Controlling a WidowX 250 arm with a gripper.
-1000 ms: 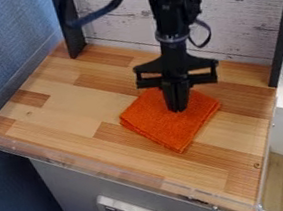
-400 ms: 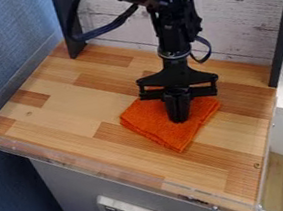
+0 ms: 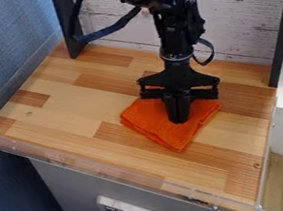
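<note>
The black gripper (image 3: pixel 179 118) hung almost straight down over the folded orange cloth (image 3: pixel 172 137), a little right of the middle of the frame, at the lower end of the arm (image 3: pixel 172 34) that came in from the top edge. Its two fingers stood close together, with no clear gap between them, so they looked shut; whether a pinch of fabric was caught at their tips could not be told, since the dark fingers hid that spot. The tips met the cloth near its middle in the picture, well in from its edges, and that upright pose probably set them square to its flat surface. The cloth lay on the wooden board (image 3: pixel 63 107) with one corner pointing towards the bottom of the frame, and its layers made a low, compact pad, likely because it had been folded over on itself. It lay flat without any visible lift, so the board seemed to bear its weight. The clear rim (image 3: pixel 107 168) ran along the board's near side, apparently there to keep things from sliding off, while the whitish plank panel (image 3: pixel 240 26) closed the back. A dark cable (image 3: pixel 111 27) curved out at the arm's left in the picture, clear of the cloth, perhaps looped with slack for the joints.
</note>
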